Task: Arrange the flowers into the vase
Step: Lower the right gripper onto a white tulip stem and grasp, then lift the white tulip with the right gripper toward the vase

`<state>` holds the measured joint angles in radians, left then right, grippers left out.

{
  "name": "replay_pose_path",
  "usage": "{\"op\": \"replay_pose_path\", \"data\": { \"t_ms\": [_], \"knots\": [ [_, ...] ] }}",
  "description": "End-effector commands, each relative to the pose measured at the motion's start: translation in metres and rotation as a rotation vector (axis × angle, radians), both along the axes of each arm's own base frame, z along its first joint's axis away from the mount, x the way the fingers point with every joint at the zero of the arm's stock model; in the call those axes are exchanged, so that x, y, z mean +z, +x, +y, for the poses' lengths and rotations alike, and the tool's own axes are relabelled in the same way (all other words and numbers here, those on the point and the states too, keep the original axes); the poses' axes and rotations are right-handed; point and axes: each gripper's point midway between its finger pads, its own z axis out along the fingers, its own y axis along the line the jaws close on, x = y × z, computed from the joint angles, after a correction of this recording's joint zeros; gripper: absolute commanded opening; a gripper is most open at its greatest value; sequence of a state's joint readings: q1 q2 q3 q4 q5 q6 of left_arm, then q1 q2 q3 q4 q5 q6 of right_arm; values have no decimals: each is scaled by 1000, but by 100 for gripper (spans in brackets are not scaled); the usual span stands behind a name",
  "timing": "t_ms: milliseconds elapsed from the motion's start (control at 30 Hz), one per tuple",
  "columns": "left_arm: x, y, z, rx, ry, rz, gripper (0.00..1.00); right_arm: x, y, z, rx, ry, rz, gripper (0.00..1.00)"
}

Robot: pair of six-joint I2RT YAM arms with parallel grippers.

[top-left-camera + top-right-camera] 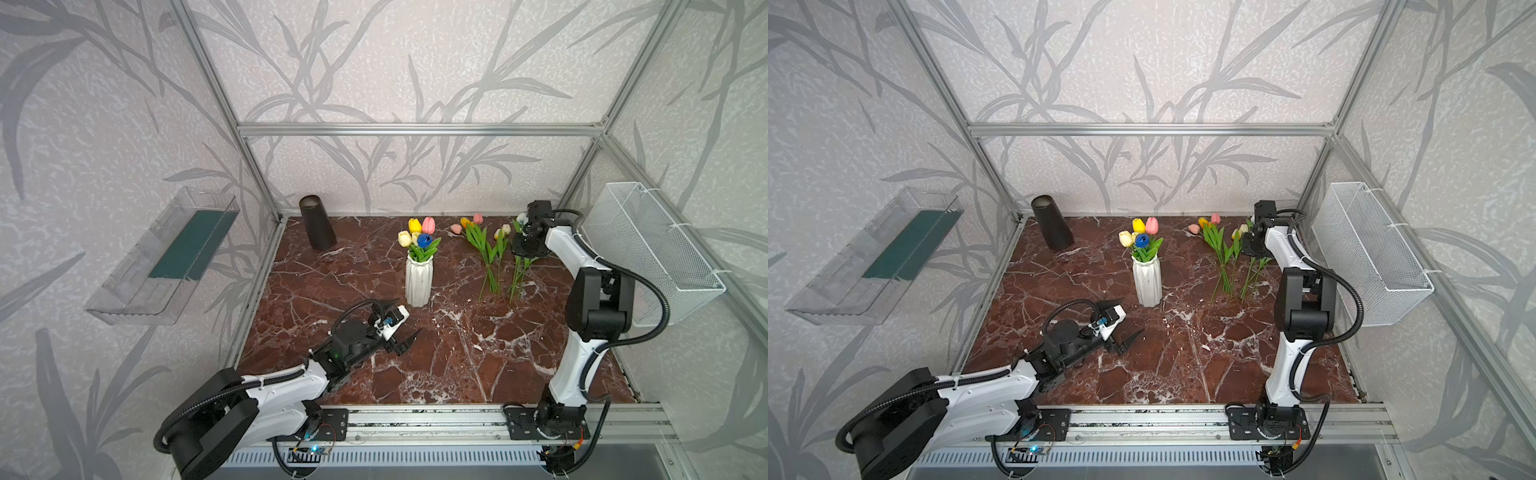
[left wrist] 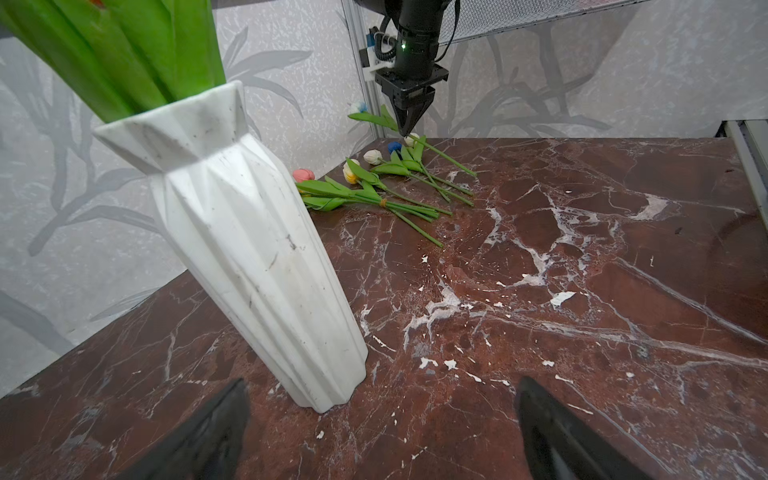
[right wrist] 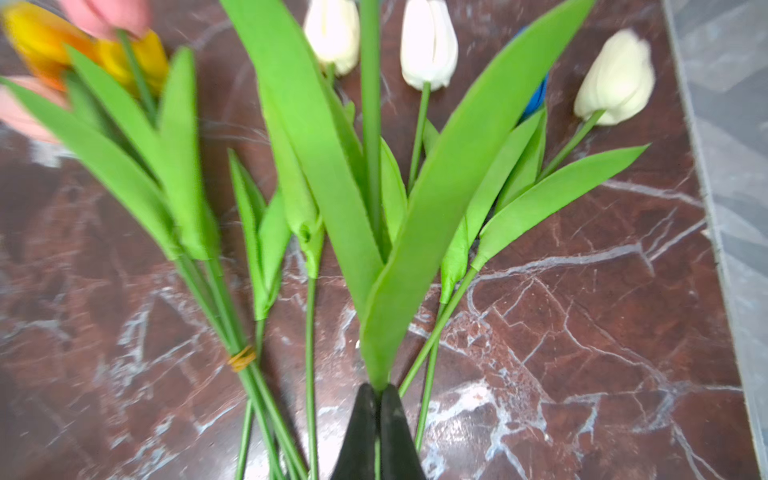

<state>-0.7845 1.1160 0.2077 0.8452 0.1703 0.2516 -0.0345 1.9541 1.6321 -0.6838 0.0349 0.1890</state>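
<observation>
On the red marble tabletop (image 1: 457, 374) a white fluted vase (image 1: 418, 280) is set upright near the middle, with several standing tulips (image 1: 420, 241) crowded in its mouth. The loose tulips (image 1: 490, 253) are laid flat on the right arm's side of the vase, well apart from it. Their long axes run nearly parallel: heads well behind the vase, bare stem ends about level with its foot. Those nearest the vase are bound by a yellow rubber band (image 3: 242, 358). 1 tulip (image 3: 436, 216) from the group farthest from the vase is pinched just below its 2 leaves by the right gripper (image 3: 377, 390), whose fingers are pressed together on the stem. It is pointed like the rest, head to the rear. The left gripper (image 2: 382, 380) is held spread wide and empty just in front of the vase's foot. The right arm is judged far the nearer to the tulips. The stem would have to be carried sideways toward the vase and tipped upright, bare end down.
</observation>
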Motion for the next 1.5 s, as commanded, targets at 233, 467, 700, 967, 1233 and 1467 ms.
{"op": "replay_pose_path", "data": {
  "t_ms": [233, 467, 700, 967, 1233, 1467],
  "knots": [
    [14, 1, -4, -9, -17, -40, 99, 82, -22, 102, 326, 137, -306, 0],
    [16, 1, -2, -2, -27, -45, 99, 203, -58, 187, 570, 494, -879, 0],
    [15, 3, -3, -2, -34, -47, 99, 295, -106, 221, 717, 642, -1289, 0],
    [14, 3, -5, -5, -32, -49, 99, 329, -118, 223, 738, 747, -1502, 0],
    [15, 3, -4, -3, -34, -51, 99, 327, -115, 243, 778, 697, -1493, 0],
    [15, 3, -4, -3, -31, -50, 99, 316, -109, 251, 784, 693, -1478, 0]
  ]
}}
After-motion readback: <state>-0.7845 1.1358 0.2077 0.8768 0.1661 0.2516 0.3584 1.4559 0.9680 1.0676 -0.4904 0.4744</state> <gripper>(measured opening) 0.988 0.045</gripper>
